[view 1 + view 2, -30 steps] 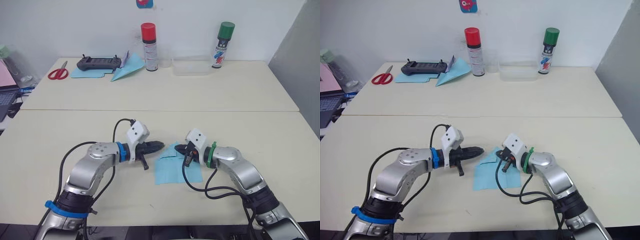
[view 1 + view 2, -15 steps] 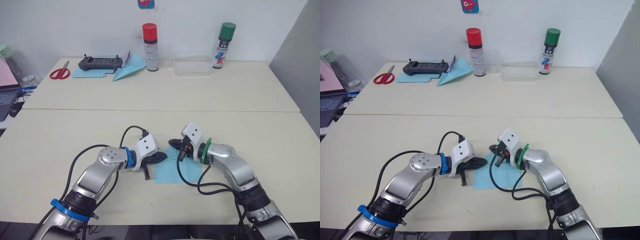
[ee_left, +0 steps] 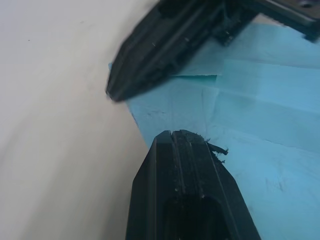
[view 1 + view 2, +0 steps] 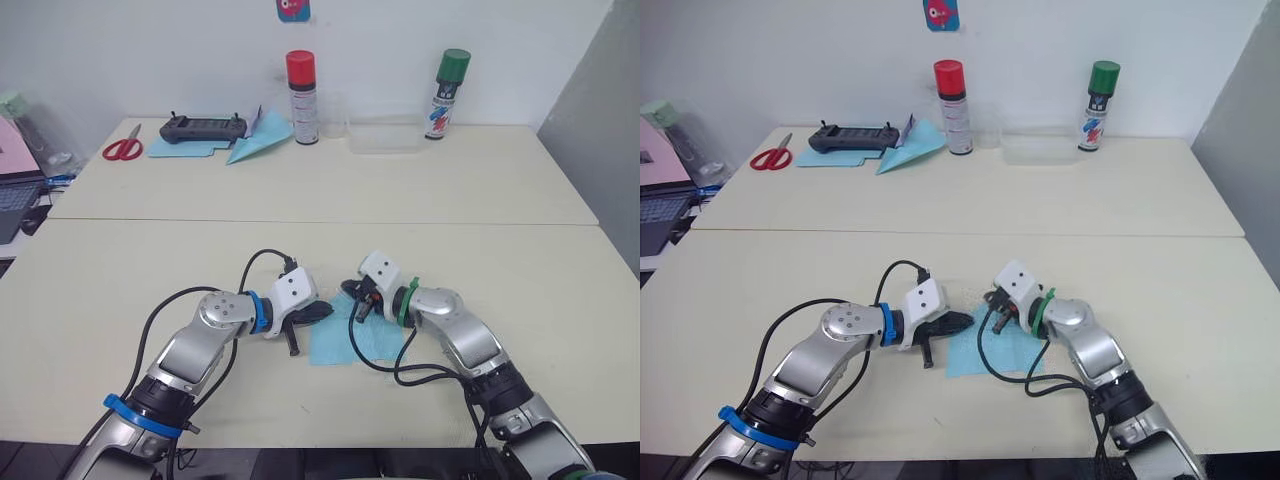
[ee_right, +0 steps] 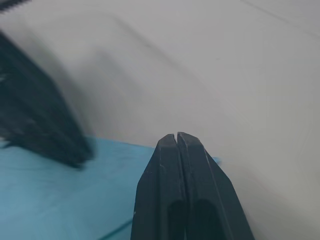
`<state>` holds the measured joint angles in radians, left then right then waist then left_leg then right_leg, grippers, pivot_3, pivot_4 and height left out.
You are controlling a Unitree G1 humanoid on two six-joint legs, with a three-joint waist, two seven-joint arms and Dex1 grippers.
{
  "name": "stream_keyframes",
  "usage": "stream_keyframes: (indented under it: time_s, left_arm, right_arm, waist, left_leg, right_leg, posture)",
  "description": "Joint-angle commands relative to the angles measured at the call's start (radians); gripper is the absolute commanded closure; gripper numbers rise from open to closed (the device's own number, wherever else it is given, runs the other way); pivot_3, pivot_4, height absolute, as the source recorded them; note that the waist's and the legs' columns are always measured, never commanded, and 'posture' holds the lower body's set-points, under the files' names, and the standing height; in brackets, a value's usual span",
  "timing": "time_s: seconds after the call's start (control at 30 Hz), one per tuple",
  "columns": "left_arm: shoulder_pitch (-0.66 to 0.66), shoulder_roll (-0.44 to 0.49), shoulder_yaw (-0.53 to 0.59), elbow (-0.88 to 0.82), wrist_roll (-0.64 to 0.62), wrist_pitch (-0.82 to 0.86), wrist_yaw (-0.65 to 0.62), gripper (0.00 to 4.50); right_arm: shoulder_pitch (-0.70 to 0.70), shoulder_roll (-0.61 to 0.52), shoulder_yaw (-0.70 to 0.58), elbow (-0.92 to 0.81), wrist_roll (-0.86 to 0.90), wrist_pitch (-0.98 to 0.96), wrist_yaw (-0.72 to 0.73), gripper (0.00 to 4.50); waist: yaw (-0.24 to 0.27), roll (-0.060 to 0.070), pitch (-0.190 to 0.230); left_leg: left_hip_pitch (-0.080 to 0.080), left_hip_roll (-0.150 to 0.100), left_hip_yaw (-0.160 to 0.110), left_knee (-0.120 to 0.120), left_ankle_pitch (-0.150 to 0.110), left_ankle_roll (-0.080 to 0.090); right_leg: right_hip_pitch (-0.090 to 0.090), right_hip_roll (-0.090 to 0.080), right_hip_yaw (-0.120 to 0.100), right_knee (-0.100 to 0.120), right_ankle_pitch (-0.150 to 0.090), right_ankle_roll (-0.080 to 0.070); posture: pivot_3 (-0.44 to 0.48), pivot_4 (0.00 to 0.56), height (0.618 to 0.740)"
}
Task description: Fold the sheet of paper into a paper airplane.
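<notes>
The sheet of paper [image 4: 357, 338] lies flat on the near table, a light-blue creased rectangle with a folded flap at its far left corner. My left gripper [image 4: 326, 311] is shut, its tip resting at the sheet's left edge [image 3: 260, 125]. The right gripper [image 4: 349, 290] is shut too, and its tip sits at the far left corner, a short way from the left one. In the left wrist view, the right gripper's black fingers [image 3: 150, 60] cross above the paper. No paper shows between either pair of fingers.
On the far table stand a red-capped spray can [image 4: 299, 83], a green-capped spray can [image 4: 446, 80] and a clear box [image 4: 383, 135]. Further left are another blue paper dart [image 4: 256, 137], a black controller [image 4: 202, 127] on a flat blue sheet, and red scissors [image 4: 122, 148].
Over the last second my left gripper came down to the sheet's left edge and my right gripper moved left to the far left corner. The two tips now nearly meet.
</notes>
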<state>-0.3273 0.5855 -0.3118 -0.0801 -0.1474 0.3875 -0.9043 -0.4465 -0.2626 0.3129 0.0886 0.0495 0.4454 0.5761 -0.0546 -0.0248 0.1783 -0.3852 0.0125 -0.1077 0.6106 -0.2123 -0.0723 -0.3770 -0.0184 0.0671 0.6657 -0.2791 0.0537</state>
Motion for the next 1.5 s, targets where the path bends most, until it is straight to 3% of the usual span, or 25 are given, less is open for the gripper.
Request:
stream_keyframes:
  time_s: [0.03, 0.33, 0.53, 0.67, 0.8, 0.9, 1.0, 1.5]
  left_arm:
    - [0.002, 0.000, -0.005, 0.022, 0.025, 0.027, 0.006, 4.49]
    - [-0.015, -0.018, -0.013, 0.041, 0.030, 0.014, -0.001, 4.49]
    - [-0.016, -0.028, -0.016, 0.042, 0.033, 0.009, -0.001, 4.49]
    - [-0.012, -0.033, -0.016, 0.044, 0.035, 0.003, 0.000, 4.50]
    - [-0.006, -0.037, -0.015, 0.043, 0.037, 0.000, 0.001, 4.50]
    - [-0.005, -0.039, -0.017, 0.041, 0.040, 0.000, 0.002, 4.50]
    - [-0.005, -0.046, -0.013, 0.031, 0.034, 0.011, 0.006, 4.50]
    - [0.015, -0.059, -0.010, -0.015, 0.026, 0.050, 0.026, 4.50]
  right_arm:
    - [0.008, -0.028, -0.054, 0.037, -0.038, 0.000, -0.061, 4.50]
    - [0.023, -0.053, -0.122, -0.061, 0.027, 0.036, -0.034, 4.50]
    - [0.039, -0.150, -0.187, -0.177, 0.120, 0.181, 0.064, 4.50]
    - [0.033, -0.216, -0.336, -0.270, 0.301, 0.462, 0.118, 3.60]
    - [0.007, -0.231, -0.427, -0.316, 0.450, 0.742, 0.117, 2.18]
    - [-0.013, -0.206, -0.527, -0.310, 0.581, 1.032, 0.129, 2.18]
    - [-0.021, -0.185, -0.574, -0.297, 0.613, 1.145, 0.095, 2.18]
    - [0.007, -0.132, -0.526, -0.245, 0.699, 1.169, -0.064, 2.18]
  waist:
    - [0.001, 0.000, 0.000]
    - [0.007, 0.000, 0.000]
    - [0.008, 0.001, 0.001]
    - [0.009, 0.003, 0.002]
    - [0.013, 0.003, 0.002]
    - [0.014, 0.003, 0.002]
    - [0.015, 0.003, 0.002]
    - [0.014, 0.003, 0.002]
  left_leg:
    - [0.001, 0.000, 0.000, 0.000, 0.000, 0.000]
    - [0.002, 0.000, 0.000, 0.000, 0.000, 0.000]
    - [0.001, 0.000, 0.000, 0.000, 0.000, 0.000]
    - [0.001, 0.000, 0.000, -0.001, 0.000, 0.000]
    - [0.001, -0.001, 0.000, 0.000, 0.000, 0.000]
    - [0.001, 0.000, -0.001, -0.001, 0.000, 0.000]
    - [0.000, 0.000, 0.000, -0.001, 0.000, 0.000]
    - [-0.005, 0.000, 0.001, 0.000, 0.000, 0.000]
  right_leg:
    - [0.002, 0.000, 0.000, -0.001, 0.000, 0.000]
    - [0.003, 0.000, 0.000, -0.001, 0.000, 0.000]
    - [0.002, 0.000, 0.000, -0.002, 0.000, 0.000]
    - [0.002, 0.000, 0.000, -0.002, 0.000, 0.000]
    - [0.002, -0.001, 0.000, -0.002, 0.000, 0.000]
    - [0.002, 0.000, 0.000, -0.002, 0.000, 0.000]
    - [0.002, 0.000, 0.000, -0.002, 0.000, 0.000]
    - [-0.003, 0.000, 0.000, -0.003, 0.000, 0.000]
  posture:
    - [0.000, 0.150, 0.740]
    - [0.000, 0.150, 0.740]
    - [0.000, 0.150, 0.740]
    - [0.000, 0.150, 0.740]
    - [0.000, 0.150, 0.740]
    - [0.000, 0.150, 0.740]
    - [0.000, 0.150, 0.740]
    - [0.000, 0.150, 0.740]
